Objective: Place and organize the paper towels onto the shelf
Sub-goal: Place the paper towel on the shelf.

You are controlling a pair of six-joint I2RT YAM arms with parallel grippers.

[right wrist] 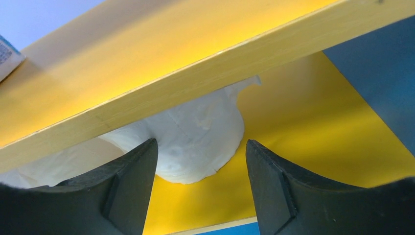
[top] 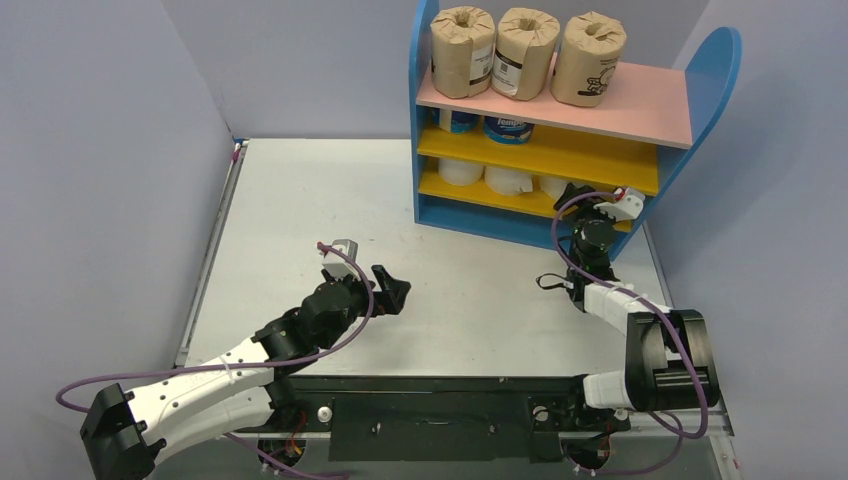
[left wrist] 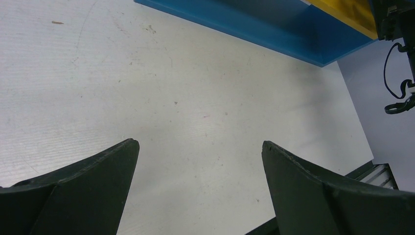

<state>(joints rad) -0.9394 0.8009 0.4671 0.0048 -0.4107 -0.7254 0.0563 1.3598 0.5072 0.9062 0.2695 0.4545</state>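
The shelf (top: 708, 75) stands at the back right of the table. Three brown-wrapped paper towels (top: 526, 54) sit in a row on its pink top board. Two blue-and-white rolls (top: 508, 128) are on the middle yellow board, and white rolls (top: 508, 180) lie on the bottom yellow board. My right gripper (top: 580, 197) is at the front of the bottom tier, open. In the right wrist view its fingers (right wrist: 132, 169) point at a white roll (right wrist: 200, 132) lying just beyond the tips, with nothing between them. My left gripper (top: 400, 290) hovers open over the bare table, holding nothing.
The shelf's blue base (left wrist: 274, 34) runs across the top of the left wrist view, with the right arm's cable (left wrist: 399, 95) beside it. Grey walls close in on the left, back and right of the table (top: 300, 230).
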